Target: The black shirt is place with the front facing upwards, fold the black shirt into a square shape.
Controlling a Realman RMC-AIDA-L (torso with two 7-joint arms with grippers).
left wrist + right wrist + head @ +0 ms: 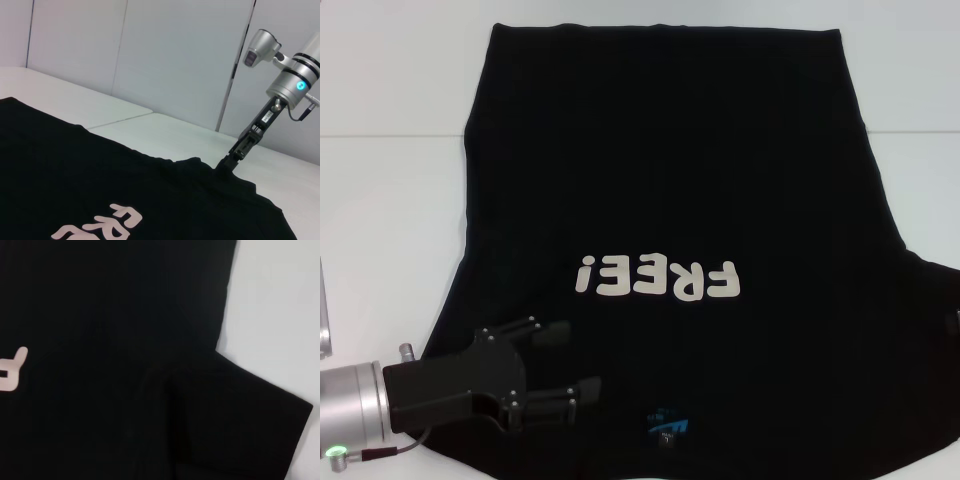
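Note:
The black shirt [670,180] lies spread flat on the white table [390,220], front up. Its off-white "FREE!" lettering [658,278] reads upside down from my side, and the blue neck label [666,424] sits at the near edge. My left gripper [570,362] is open over the shirt's near left part, left of the label, with nothing between its fingers. In the left wrist view my right gripper [232,160] points down onto the shirt's sleeve edge [220,172]. The right wrist view shows that sleeve [250,415] lying flat on the table.
A seam [380,133] runs across the white table at the far side. Pale wall panels [165,55] stand behind the table. A grey edge [324,330] shows at the far left of the head view. Bare table lies on both sides of the shirt.

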